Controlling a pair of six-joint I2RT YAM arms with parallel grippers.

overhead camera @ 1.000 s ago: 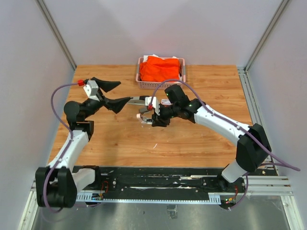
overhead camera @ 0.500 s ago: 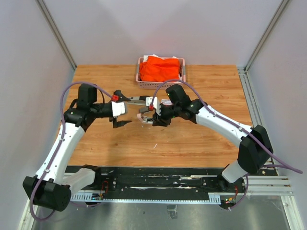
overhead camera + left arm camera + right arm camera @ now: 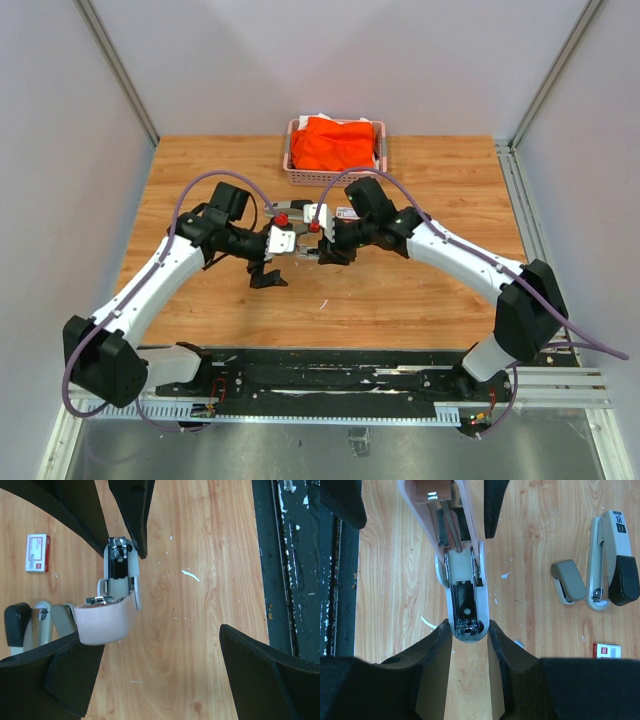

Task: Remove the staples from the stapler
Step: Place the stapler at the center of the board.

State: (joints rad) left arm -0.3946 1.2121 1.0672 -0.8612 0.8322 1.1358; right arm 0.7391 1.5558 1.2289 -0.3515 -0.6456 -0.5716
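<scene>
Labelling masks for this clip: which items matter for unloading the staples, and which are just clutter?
In play:
- pink stapler, opened up, clamped in the right end effector
- left end effector, open, beside it
- staples, loose bits on the table

Clutter:
- small grey stapler
- white-and-black stapler
- staple box
- basket with orange cloth

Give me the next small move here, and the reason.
Probably shift the open left gripper toward the stapler until its lid sits centred between the fingers. The right gripper pinches the stapler's base, lid swung open and channel exposed, while the lid hangs near one left finger, off-centre.
</scene>
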